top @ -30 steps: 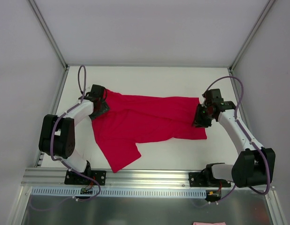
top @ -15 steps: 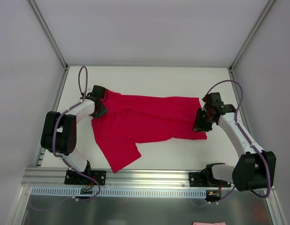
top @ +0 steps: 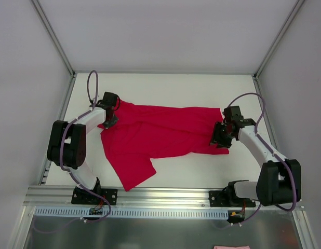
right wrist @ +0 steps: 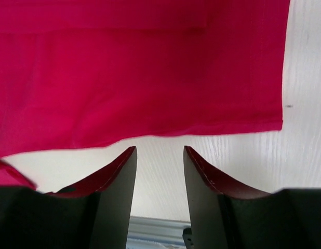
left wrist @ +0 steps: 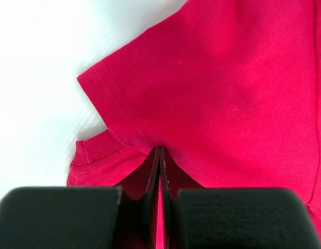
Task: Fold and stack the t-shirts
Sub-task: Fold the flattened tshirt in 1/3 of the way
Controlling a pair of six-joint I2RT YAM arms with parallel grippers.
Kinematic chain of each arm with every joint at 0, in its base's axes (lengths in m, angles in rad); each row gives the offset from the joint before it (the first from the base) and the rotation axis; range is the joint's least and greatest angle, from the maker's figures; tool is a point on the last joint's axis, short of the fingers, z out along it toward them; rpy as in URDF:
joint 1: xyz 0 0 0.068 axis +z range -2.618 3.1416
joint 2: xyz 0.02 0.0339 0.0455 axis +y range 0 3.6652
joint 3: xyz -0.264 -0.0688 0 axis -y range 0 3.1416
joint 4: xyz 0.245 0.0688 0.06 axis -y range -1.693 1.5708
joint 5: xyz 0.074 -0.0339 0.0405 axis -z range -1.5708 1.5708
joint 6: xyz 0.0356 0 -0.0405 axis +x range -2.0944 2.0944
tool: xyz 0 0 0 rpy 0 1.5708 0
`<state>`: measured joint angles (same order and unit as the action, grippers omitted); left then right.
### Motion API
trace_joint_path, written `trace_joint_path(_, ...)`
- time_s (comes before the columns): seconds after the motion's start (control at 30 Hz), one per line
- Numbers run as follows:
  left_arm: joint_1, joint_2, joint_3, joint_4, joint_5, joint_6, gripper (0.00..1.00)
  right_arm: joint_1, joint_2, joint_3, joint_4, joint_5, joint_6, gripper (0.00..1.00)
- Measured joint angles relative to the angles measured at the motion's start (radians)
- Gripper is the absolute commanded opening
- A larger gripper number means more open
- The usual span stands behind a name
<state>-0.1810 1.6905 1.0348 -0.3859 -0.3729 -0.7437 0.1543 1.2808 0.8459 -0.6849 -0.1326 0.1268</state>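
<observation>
One crimson t-shirt [top: 160, 135] lies spread across the white table [top: 165, 88], a sleeve pointing toward the near edge. At its left end my left gripper [top: 109, 120] is shut on a pinch of the fabric. In the left wrist view the jaws [left wrist: 159, 151] meet just under the sleeve hem [left wrist: 106, 93], with red cloth [left wrist: 228, 78] between them. My right gripper [top: 221, 139] stands at the shirt's right end. In the right wrist view it is open [right wrist: 159, 150] over bare table, just short of the hem [right wrist: 150, 67], with nothing between its fingers.
Grey enclosure walls stand to the left, right and back of the table. A metal rail [top: 160, 194] with both arm bases runs along the near edge. A pink scrap [top: 230, 247] shows at the bottom edge of the top view.
My left gripper has shut on the shirt fabric by the sleeve. My right gripper has opened wider and shifted slightly toward the near side along the shirt's right edge.
</observation>
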Motion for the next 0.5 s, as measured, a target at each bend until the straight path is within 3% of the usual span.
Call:
trace_joint_path(0.23,0.000,0.005,0.012,-0.016,-0.005,0.002,0.00,0.001,0.154,-0.003,0.132,0.104,0.038,0.45)
trace_joint_path(0.5,0.000,0.025,0.052,-0.020,-0.005,0.014,0.00,0.000,0.185,0.037,0.221,0.228,0.037,0.45)
